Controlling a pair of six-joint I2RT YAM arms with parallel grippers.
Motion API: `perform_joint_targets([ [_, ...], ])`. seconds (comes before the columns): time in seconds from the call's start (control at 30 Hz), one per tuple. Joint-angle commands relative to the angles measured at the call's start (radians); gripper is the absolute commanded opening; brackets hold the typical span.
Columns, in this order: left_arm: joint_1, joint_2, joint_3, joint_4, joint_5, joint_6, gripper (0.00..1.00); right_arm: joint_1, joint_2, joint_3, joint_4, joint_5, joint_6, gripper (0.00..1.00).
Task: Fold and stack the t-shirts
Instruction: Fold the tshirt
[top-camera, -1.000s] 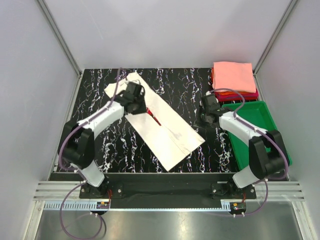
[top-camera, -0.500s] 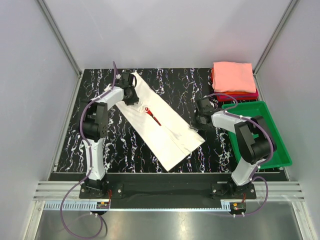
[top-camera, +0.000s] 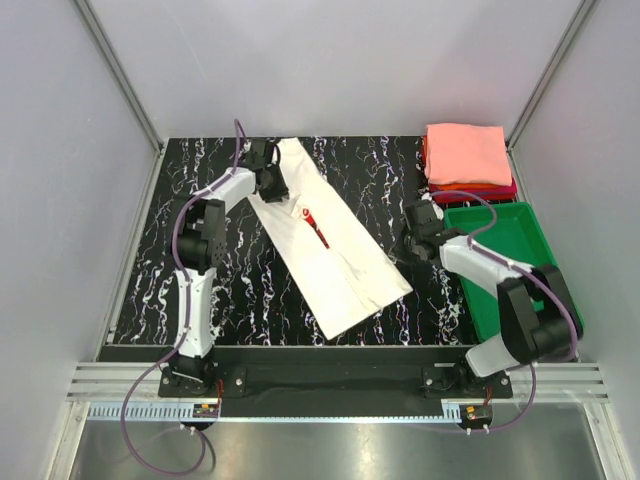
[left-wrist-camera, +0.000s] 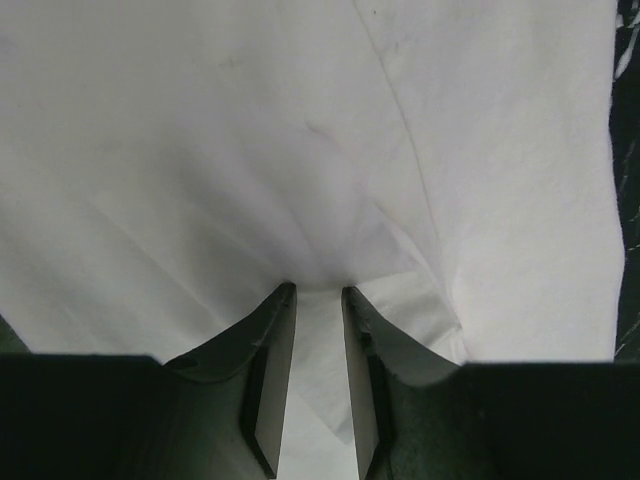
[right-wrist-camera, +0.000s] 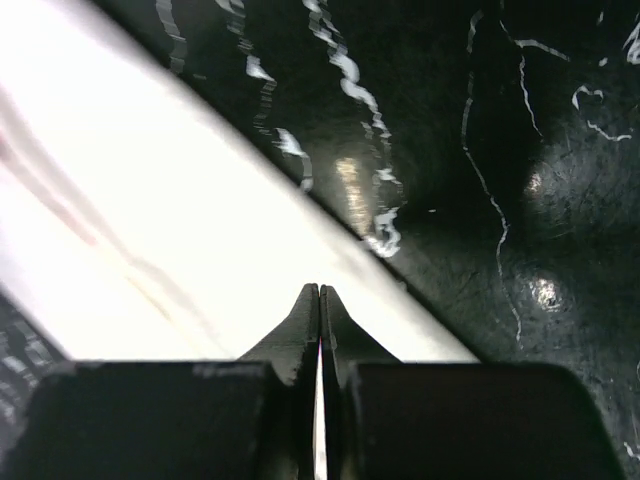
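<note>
Right wrist: glare-washed cream t-shirt (right-wrist-camera: 150, 230)

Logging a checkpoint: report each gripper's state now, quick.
Left gripper: fingers part open on the cream-white t-shirt.
Right gripper: fingers shut tight at the t-shirt's edge; whether they hold cloth cannot be told.

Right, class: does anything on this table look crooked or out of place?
The white shirt lies slanted across the table, unlike the square stack at the far right corner. Its cloth puckers where the left hand pushes it.
</note>
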Motion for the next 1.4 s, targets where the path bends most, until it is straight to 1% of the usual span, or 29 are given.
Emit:
perform_joint_targets([
  [0.0, -0.039, 0.089, 0.088, 0.020, 0.095, 0.036, 0.32, 0.000, -0.156, 0.008, -0.006, 0.033, 0.011, 0.00],
  [0.1, -0.080, 0.150, 0.179, 0.035, 0.186, 0.051, 0.32, 0.001, -0.234, 0.015, -0.021, 0.036, 0.005, 0.00],
  [0.17, -0.095, 0.170, 0.182, 0.064, 0.226, 0.031, 0.32, 0.001, -0.256, 0.025, -0.047, 0.060, 0.001, 0.00],
  [0.3, -0.154, 0.178, 0.143, 0.132, 0.241, 0.001, 0.33, 0.000, -0.273, 0.036, -0.078, 0.096, -0.012, 0.00],
  [0.53, -0.200, 0.208, 0.175, 0.166, 0.290, -0.001, 0.33, -0.002, -0.268, 0.051, -0.080, 0.093, -0.007, 0.00],
  [0.67, -0.201, 0.256, 0.254, 0.169, 0.332, 0.007, 0.33, 0.000, -0.280, 0.061, -0.080, 0.082, -0.001, 0.00],
  [0.73, -0.186, 0.276, 0.293, 0.181, 0.370, 0.011, 0.35, 0.001, -0.291, 0.059, -0.080, 0.081, -0.001, 0.00],
  [0.8, -0.149, 0.303, 0.377, 0.181, 0.424, -0.013, 0.35, 0.001, -0.310, 0.058, -0.089, 0.087, -0.018, 0.00],
  [0.83, -0.137, 0.299, 0.421, 0.183, 0.479, -0.024, 0.35, 0.000, -0.317, 0.058, -0.106, 0.100, -0.022, 0.00],
  [0.9, -0.114, 0.261, 0.437, 0.181, 0.523, -0.025, 0.36, 0.000, -0.342, 0.050, -0.112, 0.111, -0.031, 0.00],
  [0.93, -0.109, 0.232, 0.429, 0.183, 0.524, -0.016, 0.36, 0.000, -0.348, 0.048, -0.118, 0.117, -0.035, 0.00],
  [1.0, -0.108, 0.118, 0.355, 0.201, 0.536, 0.020, 0.36, 0.001, -0.359, 0.044, -0.121, 0.113, -0.036, 0.00],
  [1.03, -0.106, 0.036, 0.313, 0.218, 0.553, 0.028, 0.36, 0.000, -0.360, 0.039, -0.121, 0.102, -0.038, 0.00],
  [1.07, -0.108, -0.007, 0.225, 0.221, 0.562, 0.033, 0.36, 0.001, -0.359, 0.036, -0.123, 0.101, -0.042, 0.00],
  [1.13, -0.114, -0.101, 0.100, 0.239, 0.539, 0.039, 0.35, 0.000, -0.356, 0.028, -0.126, 0.105, -0.050, 0.00],
  [1.17, -0.121, -0.186, -0.023, 0.242, 0.522, 0.039, 0.36, 0.000, -0.354, 0.021, -0.124, 0.105, -0.053, 0.00],
  [1.23, -0.160, -0.253, -0.129, 0.247, 0.484, 0.045, 0.35, 0.000, -0.348, 0.015, -0.126, 0.099, -0.056, 0.00],
  [1.27, -0.178, -0.294, -0.206, 0.250, 0.479, 0.047, 0.35, -0.003, -0.345, 0.018, -0.127, 0.093, -0.068, 0.00],
  [1.33, -0.229, -0.324, -0.262, 0.249, 0.481, 0.044, 0.34, -0.005, -0.334, 0.045, -0.153, 0.075, -0.087, 0.01],
  [1.37, -0.244, -0.330, -0.316, 0.250, 0.476, 0.028, 0.34, -0.010, -0.327, 0.060, -0.167, 0.064, -0.102, 0.01],
])
